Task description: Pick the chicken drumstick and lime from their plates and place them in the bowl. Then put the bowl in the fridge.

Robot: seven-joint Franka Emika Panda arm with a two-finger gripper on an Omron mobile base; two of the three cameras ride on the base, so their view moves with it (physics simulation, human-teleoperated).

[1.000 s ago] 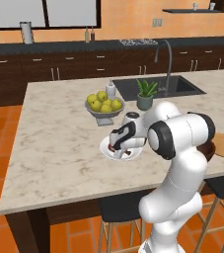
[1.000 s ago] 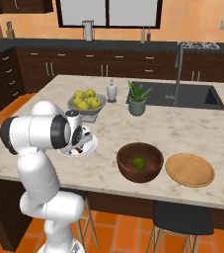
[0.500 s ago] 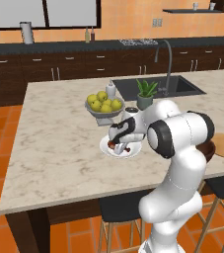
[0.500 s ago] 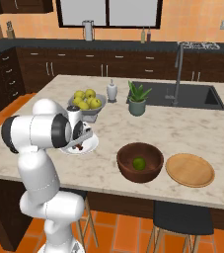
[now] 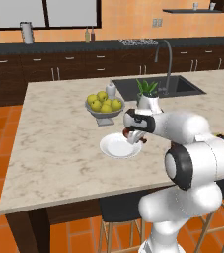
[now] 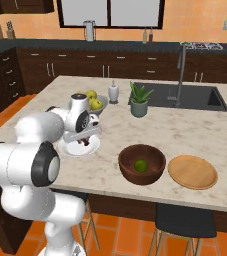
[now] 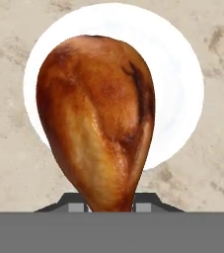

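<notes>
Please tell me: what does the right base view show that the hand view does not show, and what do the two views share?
Right base view: the dark wooden bowl with the lime inside it, the bare tan wooden plate beside the bowl, the sink, the potted plant and the dish of yellow-green fruit.

Hand view: the drumstick's roasted skin close up, its narrow end between the tool's jaws.

Both: the chicken drumstick over the white plate on the marble counter.

place: home kitchen | cues: marble island (image 5: 59, 143), sink (image 6: 192, 97), dark cabinets (image 5: 34, 74)
</notes>
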